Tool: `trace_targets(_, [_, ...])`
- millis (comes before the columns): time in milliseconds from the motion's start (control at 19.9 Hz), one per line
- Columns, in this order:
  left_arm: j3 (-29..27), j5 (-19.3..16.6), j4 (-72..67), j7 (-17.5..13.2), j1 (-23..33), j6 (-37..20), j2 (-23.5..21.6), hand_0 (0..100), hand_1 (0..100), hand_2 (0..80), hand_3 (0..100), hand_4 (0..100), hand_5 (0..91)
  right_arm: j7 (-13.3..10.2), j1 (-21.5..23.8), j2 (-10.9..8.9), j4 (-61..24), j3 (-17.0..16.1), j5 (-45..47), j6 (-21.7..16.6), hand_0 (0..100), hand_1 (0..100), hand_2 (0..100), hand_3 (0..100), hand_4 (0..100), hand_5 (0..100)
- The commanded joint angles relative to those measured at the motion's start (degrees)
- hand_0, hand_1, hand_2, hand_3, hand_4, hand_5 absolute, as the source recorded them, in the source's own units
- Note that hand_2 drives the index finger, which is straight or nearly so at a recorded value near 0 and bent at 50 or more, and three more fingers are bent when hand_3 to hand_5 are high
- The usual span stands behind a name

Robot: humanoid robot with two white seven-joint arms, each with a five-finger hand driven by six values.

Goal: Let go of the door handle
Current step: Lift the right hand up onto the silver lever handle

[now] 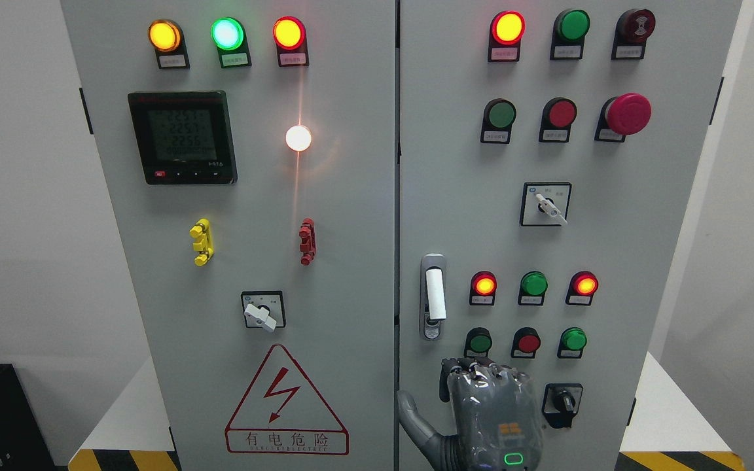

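You have a single head view, looking straight ahead at the cabinet [390, 196] front from close range, both doors filling the frame, slightly downward tilt, a hand [491, 418] entering at the bottom edge.

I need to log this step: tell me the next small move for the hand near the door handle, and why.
Probably move the right hand up along the panel toward the door handle. It still sits below the door handle, apart from it, holding nothing, so it is still approaching the handle. The fingers are curled close to the panel, below the lower row of buttons, so keep clear of those.
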State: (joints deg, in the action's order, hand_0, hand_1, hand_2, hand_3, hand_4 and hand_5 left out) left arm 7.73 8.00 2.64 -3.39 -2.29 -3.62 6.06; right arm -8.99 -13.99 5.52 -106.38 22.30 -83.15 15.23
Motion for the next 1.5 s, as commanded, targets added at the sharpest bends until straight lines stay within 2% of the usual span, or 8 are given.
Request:
trace_targets(0, [0.0,0.0,0.0,0.0,0.0,0.0,0.0,12,56,0.0,0,0,0.0,0.0,-0.6,0.10,-1.2,-0.3,-0.1,0.0,20,24,89,100,96,99])
trace_targets(351, [0.0,0.0,0.0,0.0,0.0,0.0,0.0,12,56,0.0,0,0,0.0,0.3,-3.1,0.63,-0.7,-0.5,-0.3,0.1,17,25,93,100,96,100])
trace_targets(552, [0.0,0.0,0.0,0.0,0.0,0.0,0.0,12,56,0.0,0,0,0.0,-0.2,-4.5,0.72,1.2,-1.9,-0.1,0.0,16,27,93,100,96,100])
trace_targets(1003, [0.0,0.0,0.0,0.0,0.0,0.0,0.0,12,56,0.0,0,0,0.0,0.0,-8.4,0.98,4.1,-2.3,-0.2,0.1,19,28,95,100,96,100])
trace_targets(1204, [0.0,0.0,0.0,0.0,0.0,0.0,0.0,12,56,0.0,0,0,0.0,0.1,-11.2,1.77,5.9,-2.3,-0.2,0.2,19,28,95,100,97,100])
trace_targets(1454, [0.0,0.0,0.0,0.0,0.0,0.0,0.0,12,56,0.0,0,0,0.0,0.2,-11.8,1.77,7.7,-3.6,-0.1,0.2,19,29,95,100,97,100])
